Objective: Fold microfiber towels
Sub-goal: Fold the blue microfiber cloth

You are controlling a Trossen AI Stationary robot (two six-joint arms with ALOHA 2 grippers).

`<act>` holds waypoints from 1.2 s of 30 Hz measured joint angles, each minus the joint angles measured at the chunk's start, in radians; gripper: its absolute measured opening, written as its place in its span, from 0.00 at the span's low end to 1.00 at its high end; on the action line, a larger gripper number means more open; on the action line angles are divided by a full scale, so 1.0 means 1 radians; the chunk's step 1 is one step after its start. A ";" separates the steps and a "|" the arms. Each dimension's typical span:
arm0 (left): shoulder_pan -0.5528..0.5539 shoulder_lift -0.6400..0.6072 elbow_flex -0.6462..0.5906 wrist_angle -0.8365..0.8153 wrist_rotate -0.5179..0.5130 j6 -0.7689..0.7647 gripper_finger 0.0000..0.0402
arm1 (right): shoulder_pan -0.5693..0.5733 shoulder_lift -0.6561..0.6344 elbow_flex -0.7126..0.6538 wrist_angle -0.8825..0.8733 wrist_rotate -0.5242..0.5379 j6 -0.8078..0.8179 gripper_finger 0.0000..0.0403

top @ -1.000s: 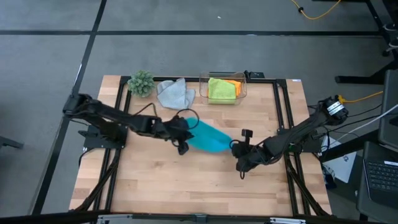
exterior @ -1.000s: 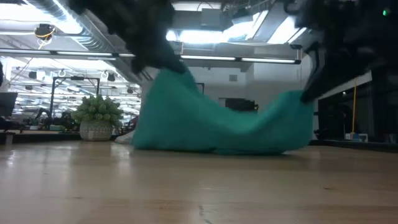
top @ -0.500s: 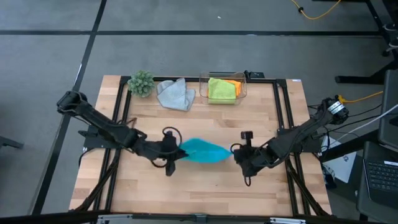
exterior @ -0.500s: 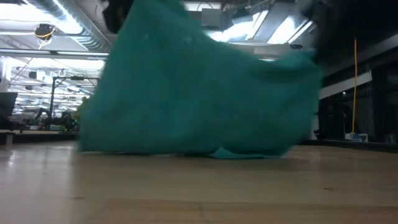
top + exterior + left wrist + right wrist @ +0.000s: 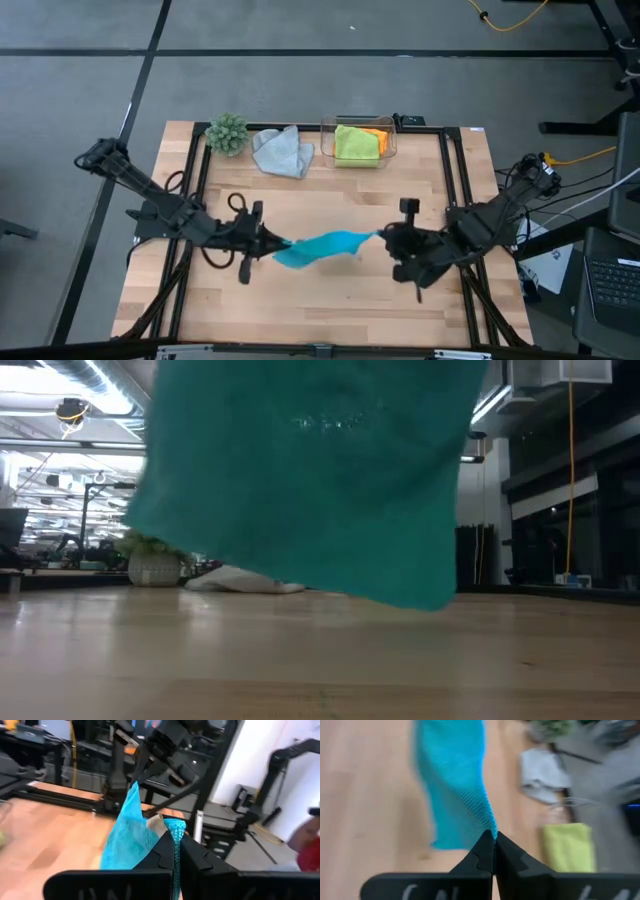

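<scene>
The turquoise blue towel [image 5: 322, 246] hangs stretched between my two grippers over the table's middle; in the low view [image 5: 310, 480] it hangs clear of the wood. My left gripper [image 5: 266, 243] is shut on its left end, my right gripper [image 5: 385, 236] is shut on its right end. The light grey towel [image 5: 282, 151] lies crumpled at the far edge. The lime green towel [image 5: 356, 144] lies in the clear box with the orange towel [image 5: 376, 133] under it. My left gripper pinches a corner of the turquoise towel [image 5: 172, 831] between its two shut fingers, coming level from the table's left. The cloth spreads away beyond the fingers and hangs clear of the table. My right gripper pinches the towel's opposite corner [image 5: 491, 833] between its two shut fingers, coming at a slant from the table's right. The cloth runs away from the fingertips toward the other arm, lifted clear of the table.
A small green plant [image 5: 227, 132] stands at the far left, next to the grey towel. The clear plastic box [image 5: 358, 140] stands at the far edge, middle. Bare wood lies along the near side [image 5: 320, 310].
Both grippers have moved up, the left one also a little toward the table's near edge and the left edge, the right one staying over about the same place. The turquoise towel has been drawn out between them and lifted; its lower edge, earlier on the wood, now hangs clear.
</scene>
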 joint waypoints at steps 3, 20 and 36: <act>-0.034 0.010 0.000 0.000 0.000 -0.013 0.00 | 0.042 0.001 0.019 -0.029 -0.055 0.047 0.01; -0.005 0.110 -0.001 -0.033 -0.038 -0.088 0.00 | 0.047 0.002 0.008 -0.106 -0.064 0.152 0.01; 0.239 0.301 -0.001 -0.226 -0.063 0.043 0.00 | -0.250 0.002 -0.388 0.245 -0.036 -0.003 0.00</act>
